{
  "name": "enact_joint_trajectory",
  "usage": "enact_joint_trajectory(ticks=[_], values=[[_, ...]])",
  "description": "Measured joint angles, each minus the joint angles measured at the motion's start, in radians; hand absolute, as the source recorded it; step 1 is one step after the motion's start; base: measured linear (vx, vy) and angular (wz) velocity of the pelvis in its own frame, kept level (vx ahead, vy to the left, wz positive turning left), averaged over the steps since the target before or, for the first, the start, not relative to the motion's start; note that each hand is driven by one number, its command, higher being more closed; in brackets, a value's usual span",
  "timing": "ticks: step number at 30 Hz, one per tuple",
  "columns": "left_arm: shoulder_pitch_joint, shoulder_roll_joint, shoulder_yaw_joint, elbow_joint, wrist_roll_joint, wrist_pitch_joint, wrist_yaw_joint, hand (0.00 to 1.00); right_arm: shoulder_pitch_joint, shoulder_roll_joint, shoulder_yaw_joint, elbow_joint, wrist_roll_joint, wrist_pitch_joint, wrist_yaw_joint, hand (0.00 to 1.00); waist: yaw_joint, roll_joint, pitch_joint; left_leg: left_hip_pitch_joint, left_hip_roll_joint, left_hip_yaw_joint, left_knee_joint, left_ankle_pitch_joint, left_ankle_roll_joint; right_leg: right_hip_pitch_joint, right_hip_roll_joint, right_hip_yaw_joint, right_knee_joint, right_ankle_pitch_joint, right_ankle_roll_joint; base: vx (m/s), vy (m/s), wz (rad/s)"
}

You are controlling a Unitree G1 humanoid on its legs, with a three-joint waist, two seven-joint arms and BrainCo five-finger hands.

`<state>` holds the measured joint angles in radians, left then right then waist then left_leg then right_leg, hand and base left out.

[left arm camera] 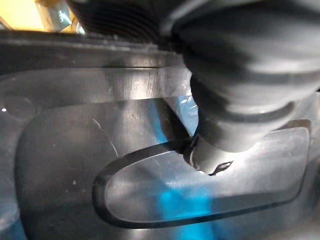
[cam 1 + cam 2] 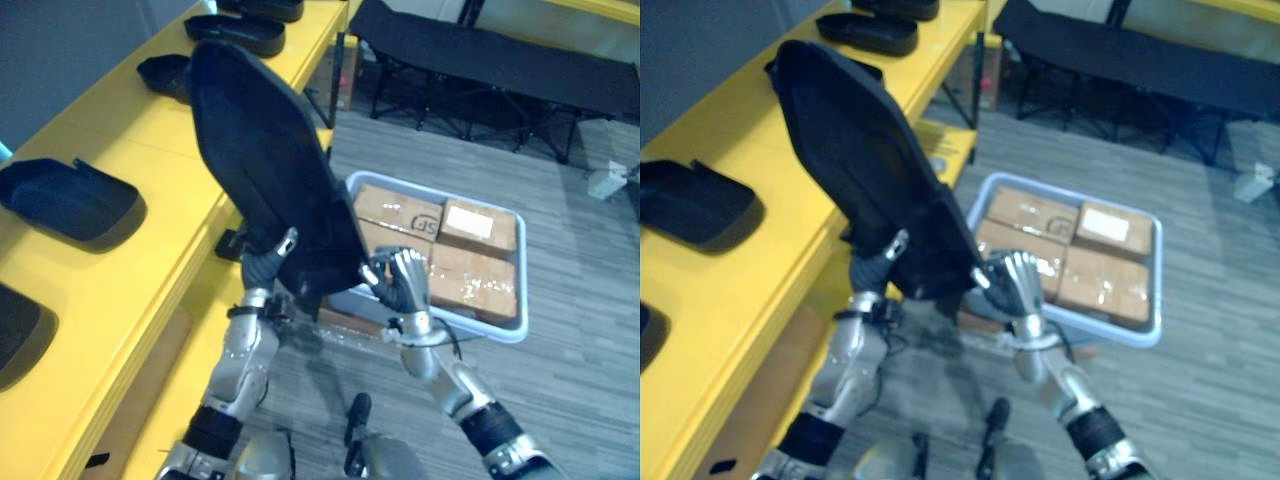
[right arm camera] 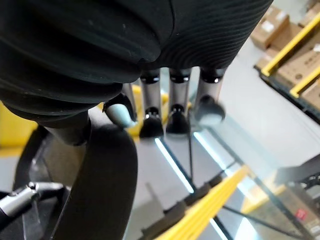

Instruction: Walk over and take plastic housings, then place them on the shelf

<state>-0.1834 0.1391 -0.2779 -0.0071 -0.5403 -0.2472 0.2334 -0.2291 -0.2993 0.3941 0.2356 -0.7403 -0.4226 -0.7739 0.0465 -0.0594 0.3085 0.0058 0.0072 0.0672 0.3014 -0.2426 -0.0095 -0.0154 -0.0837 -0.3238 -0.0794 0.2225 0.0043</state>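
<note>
Left eye view: the carry looks nearly done. The housing (image 2: 270,160) is tilted above the shelf's (image 2: 130,310) front edge, between the left hand (image 2: 262,265) and the right hand (image 2: 400,282). Next it should be laid flat beside the other housings (image 2: 70,205).

Left wrist view: the left hand is curled onto the housing's inner face, and its fingers are mostly hidden.

Right wrist view: the fingers (image 3: 172,117) are straight and the thumb is by the rim, but the contact is hard to make out.
</note>
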Motion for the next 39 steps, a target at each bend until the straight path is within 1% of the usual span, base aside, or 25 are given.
enact_joint_trajectory(ticks=[1,2,4,5,6,8,10,11,12,13,14,16,17,18,19,21,22,24,26,28,29,32,34,36,39], values=[[0.006,-0.001,0.003,-0.005,-0.001,0.0,-0.001,1.0,0.003,0.0,-0.001,-0.002,0.002,-0.013,-0.001,0.0,0.001,0.0,0.0,0.0,0.0,0.0,0.0,0.0,0.0,0.0,0.0,0.0,0.0,0.0,0.0,0.0,0.0,0.0],[0.033,-0.006,0.022,-0.024,-0.001,0.0,-0.003,1.0,0.02,0.0,-0.003,-0.014,0.011,-0.05,0.013,0.0,0.002,0.0,0.0,0.008,0.0,0.002,-0.001,0.0,0.0,0.001,0.0,0.0,0.0,0.0,0.0,0.0,0.0,-0.04],[0.051,-0.013,0.036,-0.037,0.0,-0.003,-0.003,1.0,0.034,0.0,-0.002,-0.026,0.023,-0.072,0.015,0.0,0.003,0.0,0.0,0.01,0.001,0.004,-0.002,0.0,0.0,0.003,0.001,0.0,0.0,-0.001,0.0,0.0,0.0,-0.02],[0.068,-0.021,0.044,-0.048,0.005,-0.007,0.0,1.0,0.044,0.0,-0.002,-0.039,0.04,-0.098,0.018,0.0,0.005,0.001,0.0,0.01,0.001,0.004,-0.003,0.0,0.0,0.005,0.001,0.0,0.0,-0.002,0.0,0.0,0.0,0.0],[0.077,-0.03,0.05,-0.054,0.015,-0.01,0.002,1.0,0.055,0.0,-0.004,-0.053,0.064,-0.111,0.022,0.0,0.006,0.001,-0.001,0.012,0.001,0.003,-0.004,0.0,0.0,0.009,0.001,-0.001,0.0,-0.004,0.0,0.0,0.0,0.0],[0.1,-0.039,0.066,-0.07,0.081,-0.012,0.026,1.0,0.073,0.001,-0.015,-0.094,0.135,-0.13,0.043,0.0,0.008,0.003,-0.014,0.012,0.001,0.002,-0.006,0.0,0.0,0.009,0.001,-0.003,-0.001,-0.007,0.0,0.0,0.0,0.0],[0.123,-0.046,0.077,-0.076,0.188,-0.015,0.074,1.0,0.098,0.007,-0.059,-0.183,0.301,-0.169,0.112,0.0,0.009,0.011,-0.045,0.016,0.002,0.003,-0.013,0.0,0.0,0.01,0.003,-0.003,-0.001,-0.009,0.001,0.0,0.0,0.0],[0.13,-0.046,0.084,-0.078,0.214,-0.015,0.085,1.0,0.103,0.011,-0.073,-0.208,0.341,-0.178,0.132,0.0,0.008,0.014,-0.051,0.019,0.003,0.003,-0.014,0.0,0.0,0.011,0.003,-0.003,-0.001,-0.009,0.001,0.03,0.038,-0.05],[0.143,-0.049,0.099,-0.092,0.254,-0.015,0.109,1.0,0.109,0.02,-0.107,-0.251,0.419,-0.203,0.178,0.0,0.007,0.019,-0.054,0.03,0.004,0.008,-0.016,0.0,0.0,0.018,0.005,0.001,-0.001,-0.01,0.001,0.01,0.042,-0.1],[0.15,-0.05,0.115,-0.108,0.293,-0.015,0.136,1.0,0.119,0.023,-0.139,-0.293,0.52,-0.223,0.243,0.0,0.006,0.022,-0.06,0.031,0.005,0.019,-0.017,0.0,0.0,0.017,0.006,0.006,-0.001,-0.009,0.001,0.01,0.05,-0.12],[0.151,-0.05,0.123,-0.113,0.314,-0.015,0.15,1.0,0.127,0.023,-0.157,-0.311,0.562,-0.232,0.271,0.0,0.006,0.023,-0.061,0.033,0.005,0.021,-0.017,0.0,0.0,0.017,0.006,0.009,-0.001,-0.009,0.001,-0.02,0.043,-0.15],[0.154,-0.065,0.16,-0.133,0.366,-0.015,0.188,1.0,0.16,0.026,-0.23,-0.355,0.703,-0.243,0.361,0.0,0.004,0.024,-0.062,0.047,0.005,0.031,-0.02,0.0,0.0,0.02,0.007,0.025,-0.001,-0.009,0.001,-0.03,0.038,-0.17],[0.154,-0.066,0.171,-0.133,0.37,-0.016,0.198,1.0,0.174,0.028,-0.251,-0.36,0.748,-0.246,0.386,0.0,0.001,0.025,-0.064,0.047,0.005,0.031,-0.021,-0.001,0.0,0.021,0.007,0.025,-0.001,-0.009,0.001,-0.05,0.034,-0.12],[0.157,-0.071,0.189,-0.133,0.396,-0.016,0.214,1.0,0.204,0.035,-0.295,-0.368,0.814,-0.246,0.424,0.0,-0.004,0.026,-0.071,0.047,0.005,0.035,-0.022,-0.001,0.0,0.02,0.007,0.028,-0.001,-0.01,0.001,-0.06,0.032,-0.07],[0.158,-0.07,0.193,-0.133,0.402,-0.018,0.226,1.0,0.231,0.046,-0.331,-0.376,0.854,-0.245,0.443,0.0,-0.005,0.027,-0.078,0.048,0.005,0.044,-0.024,-0.001,0.0,0.017,0.008,0.031,-0.001,-0.012,-0.001,-0.05,0.031,-0.12],[0.175,-0.071,0.206,-0.136,0.398,-0.039,0.224,1.0,0.284,0.074,-0.404,-0.382,0.907,-0.23,0.466,0.0,-0.01,0.032,-0.088,0.057,0.007,0.055,-0.033,-0.001,0.001,0.016,0.012,0.047,-0.003,-0.019,0.002,-0.04,0.025,-0.21],[0.195,-0.073,0.218,-0.154,0.373,-0.058,0.197,1.0,0.319,0.09,-0.443,-0.382,0.944,-0.223,0.471,0.0,-0.014,0.037,-0.092,0.065,0.009,0.065,-0.04,-0.002,0.0,0.016,0.015,0.055,-0.008,-0.022,0.002,-0.04,0.025,-0.24],[0.228,-0.08,0.228,-0.195,0.311,-0.102,0.14,1.0,0.381,0.122,-0.499,-0.382,0.977,-0.193,0.47,0.0,-0.034,0.042,-0.102,0.065,0.011,0.081,-0.051,-0.002,0.0,0.006,0.018,0.064,-0.009,-0.024,0.002,-0.02,0.025,-0.21],[0.268,-0.092,0.227,-0.26,0.295,-0.16,0.088,1.0,0.49,0.164,-0.558,-0.377,1.051,-0.154,0.491,0.0,-0.049,0.055,-0.11,0.065,0.017,0.102,-0.057,-0.005,-0.003,-0.009,0.026,0.086,-0.009,-0.025,0.002,0.02,0.027,-0.28],[0.3,-0.093,0.224,-0.3,0.27,-0.199,0.042,1.0,0.559,0.195,-0.594,-0.364,1.1,-0.131,0.492,0.0,-0.065,0.064,-0.119,0.065,0.02,0.113,-0.066,-0.005,-0.004,-0.021,0.032,0.105,-0.009,-0.025,0.002,0.04,0.028,-0.26],[0.312,-0.097,0.223,-0.309,0.267,-0.213,0.018,1.0,0.6,0.209,-0.62,-0.346,1.139,-0.113,0.497,0.0,-0.078,0.07,-0.123,0.067,0.022,0.125,-0.067,-0.006,-0.005,-0.023,0.034,0.11,-0.007,-0.021,0.007,0.05,0.033,-0.22],[0.34,-0.103,0.225,-0.309,0.263,-0.23,-0.012,1.0,0.656,0.235,-0.663,-0.285,1.227,-0.076,0.529,0.0,-0.092,0.074,-0.125,0.092,0.024,0.148,-0.084,-0.007,-0.006,-0.02,0.043,0.138,-0.002,-0.021,0.007,0.05,0.039,-0.31],[0.376,-0.105,0.228,-0.308,0.263,-0.231,-0.019,1.0,0.702,0.268,-0.689,-0.259,1.286,-0.063,0.589,0.0,-0.103,0.077,-0.126,0.099,0.028,0.164,-0.085,-0.014,-0.008,-0.02,0.049,0.155,-0.005,-0.021,0.007,0.0,0.055,-0.23],[0.403,-0.104,0.239,-0.308,0.246,-0.232,-0.022,1.0,0.722,0.279,-0.693,-0.259,1.284,-0.054,0.617,0.0,-0.116,0.076,-0.126,0.1,0.027,0.169,-0.085,-0.016,-0.006,-0.022,0.049,0.16,-0.01,-0.024,0.004,-0.04,0.063,-0.09],[0.422,-0.105,0.258,-0.307,0.231,-0.233,-0.019,1.0,0.718,0.28,-0.692,-0.259,1.273,-0.053,0.651,0.0,-0.114,0.076,-0.127,0.101,0.027,0.175,-0.085,-0.017,-0.006,-0.023,0.05,0.163,-0.01,-0.024,0.004,-0.03,0.042,-0.04]])
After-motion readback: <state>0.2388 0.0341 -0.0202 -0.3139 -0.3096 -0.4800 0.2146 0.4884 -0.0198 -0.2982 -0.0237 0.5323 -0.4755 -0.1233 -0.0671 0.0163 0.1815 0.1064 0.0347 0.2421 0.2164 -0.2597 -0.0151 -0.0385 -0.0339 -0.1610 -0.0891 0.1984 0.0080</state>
